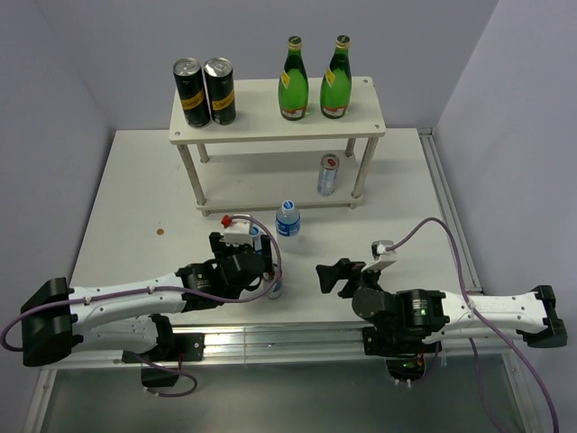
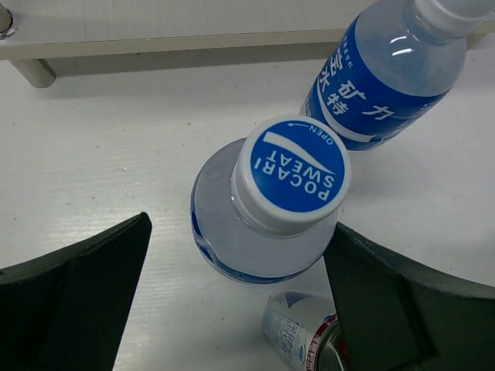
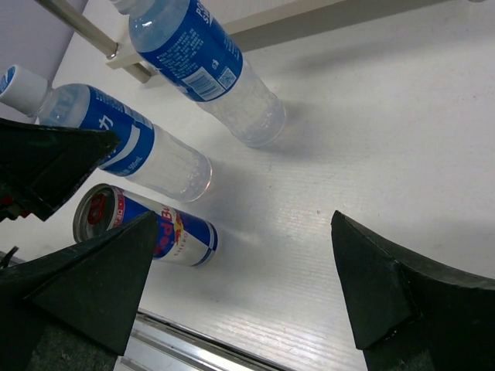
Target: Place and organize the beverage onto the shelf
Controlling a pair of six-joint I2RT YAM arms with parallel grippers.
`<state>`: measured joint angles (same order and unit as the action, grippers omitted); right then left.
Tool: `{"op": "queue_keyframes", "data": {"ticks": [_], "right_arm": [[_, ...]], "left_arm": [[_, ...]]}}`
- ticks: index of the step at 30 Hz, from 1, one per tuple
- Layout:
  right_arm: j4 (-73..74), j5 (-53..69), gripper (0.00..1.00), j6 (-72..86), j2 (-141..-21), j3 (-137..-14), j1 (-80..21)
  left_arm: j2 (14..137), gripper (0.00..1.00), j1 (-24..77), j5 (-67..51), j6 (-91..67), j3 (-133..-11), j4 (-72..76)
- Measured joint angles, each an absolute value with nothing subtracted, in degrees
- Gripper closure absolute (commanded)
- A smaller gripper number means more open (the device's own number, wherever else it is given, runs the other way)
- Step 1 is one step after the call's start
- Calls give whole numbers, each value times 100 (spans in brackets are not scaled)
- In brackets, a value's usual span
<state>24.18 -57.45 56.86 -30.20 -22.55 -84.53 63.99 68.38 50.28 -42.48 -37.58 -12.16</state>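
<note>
Left wrist view: the left tool (image 2: 241, 228) stands spread astride a water bottle (image 2: 290, 174) on the worktop (image 2: 116, 154), not pinching. A second bottle (image 2: 387, 77) crowds at one o'clock, a can (image 2: 298, 340) at six; closing off-centre could topple either. The right tool (image 3: 246, 224) is spread, empty.

bright, even overhead light — soft shadows, sharp focus.
</note>
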Motion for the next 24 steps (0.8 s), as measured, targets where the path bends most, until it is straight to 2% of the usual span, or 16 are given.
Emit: {"op": "queue_keyframes", "data": {"ticks": [8, 16, 17, 18, 24], "right_arm": [[2502, -5760, 0, 5811, -3011, -2121, -8462], [2519, -5760, 0, 5872, -3111, -2119, -8473], [2526, -5758, 0, 5870, -3100, -2117, -8477], [2528, -5758, 0, 5870, -3079, -2117, -8479], [2528, -5756, 0, 5867, -2991, -2097, -8477]], "left_arm": [[6477, 1, 6761, 4897, -4080, -3612, -657], [7129, 1, 6414, 4746, -3809, -3568, -10], [7216, 3, 6366, 4751, -3798, -3568, 93], [7284, 11, 6313, 4766, -3789, -3568, 167], [7406, 35, 6248, 4873, -3758, -3570, 377]]}}
